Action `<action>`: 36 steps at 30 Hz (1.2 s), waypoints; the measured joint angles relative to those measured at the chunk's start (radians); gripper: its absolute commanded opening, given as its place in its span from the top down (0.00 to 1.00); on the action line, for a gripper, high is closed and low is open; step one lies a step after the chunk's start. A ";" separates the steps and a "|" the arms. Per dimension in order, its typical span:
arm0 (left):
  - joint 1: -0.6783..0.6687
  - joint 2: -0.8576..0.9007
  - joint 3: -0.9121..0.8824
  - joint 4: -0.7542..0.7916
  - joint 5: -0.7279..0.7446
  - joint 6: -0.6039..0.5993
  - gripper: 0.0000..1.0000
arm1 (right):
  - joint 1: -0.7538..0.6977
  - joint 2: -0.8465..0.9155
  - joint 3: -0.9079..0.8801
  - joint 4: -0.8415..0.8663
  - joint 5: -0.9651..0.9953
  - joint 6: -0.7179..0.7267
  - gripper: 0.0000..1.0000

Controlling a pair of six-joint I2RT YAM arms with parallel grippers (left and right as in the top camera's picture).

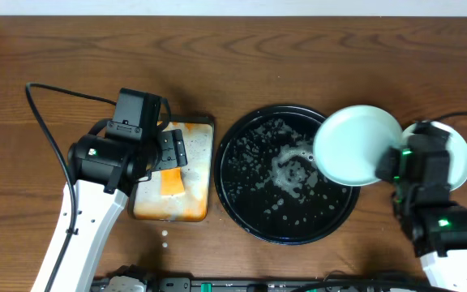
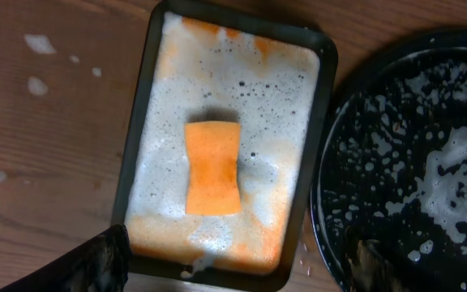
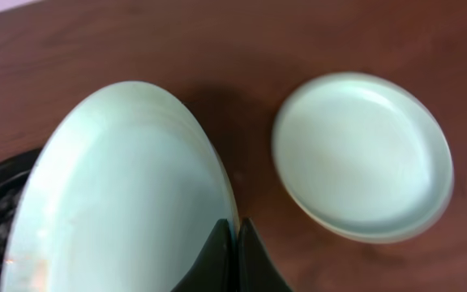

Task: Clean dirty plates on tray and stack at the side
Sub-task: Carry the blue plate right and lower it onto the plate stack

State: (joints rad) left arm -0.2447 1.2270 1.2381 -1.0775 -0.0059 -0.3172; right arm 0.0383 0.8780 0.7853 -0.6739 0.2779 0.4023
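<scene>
My right gripper is shut on the rim of a pale mint-blue plate, holding it lifted over the right edge of the black round tray; the plate also fills the left of the right wrist view. Another pale plate lies on the bare wood to the right, partly under my right arm in the overhead view. The tray holds soap foam and no plates. My left gripper is open and empty above the rectangular tray. A pale yellow plate is not visible.
A rectangular orange-stained tray full of foam sits left of the black tray, with an orange sponge lying in its middle. Foam specks dot the wood by it. Cables run along the left and front edges.
</scene>
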 measured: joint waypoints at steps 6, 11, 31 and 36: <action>0.000 0.000 0.000 0.000 0.000 0.000 0.17 | -0.276 0.038 0.000 -0.010 -0.094 0.031 0.99; 0.000 0.000 0.000 0.000 0.000 0.000 0.17 | -0.471 0.093 0.000 0.006 -0.120 0.040 0.99; 0.000 0.000 0.000 0.000 0.000 0.000 0.17 | -0.634 0.453 0.003 0.004 -0.212 0.043 0.99; 0.000 0.000 0.000 0.000 0.000 0.000 0.16 | -0.634 0.528 0.003 -0.039 -0.207 0.055 0.86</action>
State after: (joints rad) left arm -0.2447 1.2270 1.2381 -1.0775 -0.0063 -0.3168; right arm -0.5953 1.4055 0.7883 -0.7128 0.0708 0.4572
